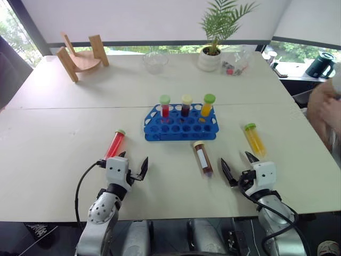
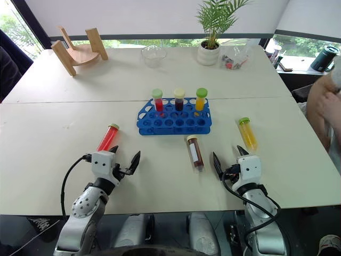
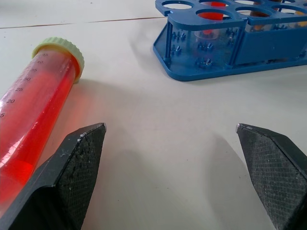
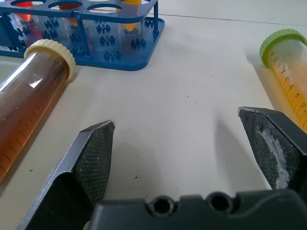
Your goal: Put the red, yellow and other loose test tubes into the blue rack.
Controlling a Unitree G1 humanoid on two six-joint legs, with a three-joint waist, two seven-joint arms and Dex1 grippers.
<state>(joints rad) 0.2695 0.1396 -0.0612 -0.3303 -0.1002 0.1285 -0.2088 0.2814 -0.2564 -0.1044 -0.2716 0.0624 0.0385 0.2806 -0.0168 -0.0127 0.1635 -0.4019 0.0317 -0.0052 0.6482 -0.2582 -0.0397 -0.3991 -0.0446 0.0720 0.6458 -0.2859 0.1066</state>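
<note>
Red-filled test tube [image 1: 114,144] with green cap lies flat; left end effector [image 1: 133,166] and right end effector [image 1: 237,166] gape wide, empty.

The white table [image 1: 64,133] bears a blue rack [image 1: 181,128] and three loose tubes [image 1: 114,144].

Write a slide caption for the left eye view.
Both open tools, left tool and right tool, wait near three loose tubes before the blue rack holding three.
</note>
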